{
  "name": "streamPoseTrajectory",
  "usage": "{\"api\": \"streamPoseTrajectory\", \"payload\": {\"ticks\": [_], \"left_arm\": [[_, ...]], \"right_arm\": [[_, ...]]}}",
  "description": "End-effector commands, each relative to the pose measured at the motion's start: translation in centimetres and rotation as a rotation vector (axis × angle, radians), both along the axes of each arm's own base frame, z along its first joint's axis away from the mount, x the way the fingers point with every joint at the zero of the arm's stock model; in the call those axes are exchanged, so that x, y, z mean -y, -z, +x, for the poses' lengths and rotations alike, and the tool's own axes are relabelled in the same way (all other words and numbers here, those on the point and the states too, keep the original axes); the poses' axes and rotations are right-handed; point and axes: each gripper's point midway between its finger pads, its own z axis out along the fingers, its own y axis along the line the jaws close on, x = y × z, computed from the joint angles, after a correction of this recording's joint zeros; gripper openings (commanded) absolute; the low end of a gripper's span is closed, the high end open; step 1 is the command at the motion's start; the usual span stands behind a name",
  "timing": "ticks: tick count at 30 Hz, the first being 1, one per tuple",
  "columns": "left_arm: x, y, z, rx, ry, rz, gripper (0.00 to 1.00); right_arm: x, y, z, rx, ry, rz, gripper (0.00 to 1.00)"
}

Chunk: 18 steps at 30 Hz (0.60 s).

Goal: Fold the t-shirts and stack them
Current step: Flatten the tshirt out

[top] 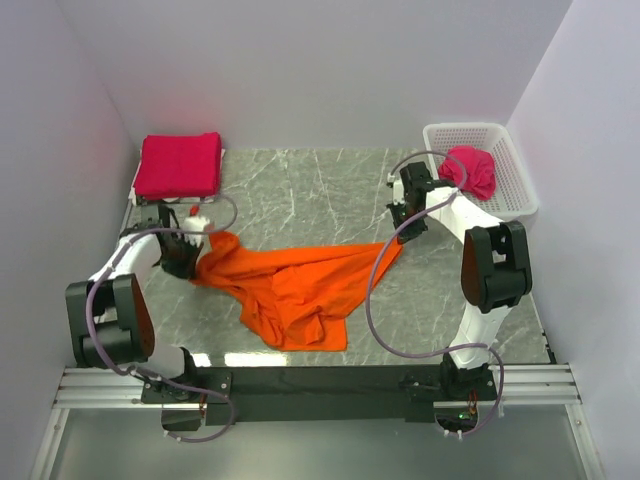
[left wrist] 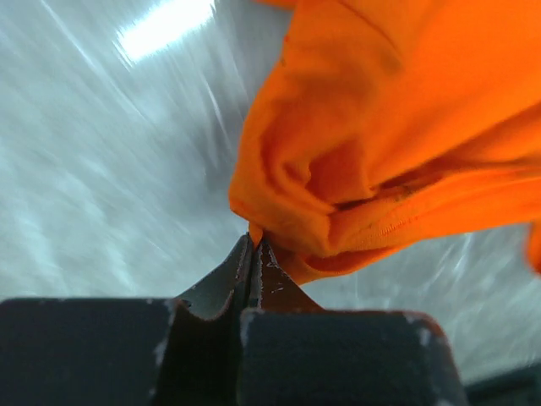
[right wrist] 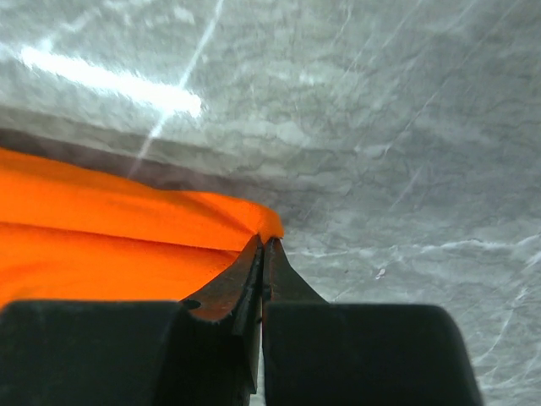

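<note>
A bright orange t-shirt [top: 295,285] lies crumpled across the middle of the marble table, stretched between both arms. My left gripper [top: 197,243] is shut on its left end, where bunched cloth [left wrist: 355,152] hangs off the closed fingertips [left wrist: 254,241]. On the right, my right gripper [top: 399,233] is shut on the shirt's other corner [right wrist: 266,222], the fabric pulled taut toward it. A folded crimson-pink t-shirt [top: 180,164] rests at the back left. Another crimson-pink t-shirt [top: 473,170] sits bunched in the basket.
The white lattice basket [top: 505,150] stands at the back right against the wall. White walls close in the table on three sides. Bare marble [top: 300,185] shows behind the orange shirt.
</note>
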Motion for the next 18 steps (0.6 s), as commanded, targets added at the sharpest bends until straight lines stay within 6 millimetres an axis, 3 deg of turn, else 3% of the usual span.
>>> {"api": "streamPoseTrajectory", "payload": {"ticks": [1, 6, 7, 10, 11, 13, 14, 18], "left_arm": [[-3.3, 3.0, -4.8, -0.180, 0.036, 0.119, 0.01], [-6.7, 4.6, -6.7, -0.364, -0.079, 0.100, 0.03], [-6.7, 4.6, -6.5, -0.369, -0.086, 0.066, 0.13], [-6.7, 2.0, -4.3, -0.258, -0.086, -0.047, 0.37], [-5.6, -0.3, -2.3, -0.144, -0.053, -0.121, 0.41], [-4.7, -2.5, -0.8, -0.039, -0.025, -0.161, 0.50], [-3.9, -4.6, 0.2, 0.048, -0.025, -0.199, 0.53], [-1.5, -7.6, 3.3, 0.171, -0.019, -0.189, 0.58]], "right_arm": [[1.5, -0.1, -1.4, -0.016, -0.016, -0.055, 0.00], [2.2, 1.1, -2.7, -0.069, -0.052, -0.087, 0.00], [2.1, 1.2, -3.1, -0.081, -0.060, -0.076, 0.00], [1.2, 1.0, -3.7, -0.102, -0.093, -0.030, 0.00], [0.5, 1.0, -4.1, -0.120, -0.112, 0.008, 0.00], [-0.3, 0.7, -4.3, -0.130, -0.131, 0.052, 0.00], [-1.0, 0.8, -4.8, -0.150, -0.144, 0.095, 0.00], [-1.6, 1.3, -5.2, -0.182, -0.150, 0.128, 0.00]]}}
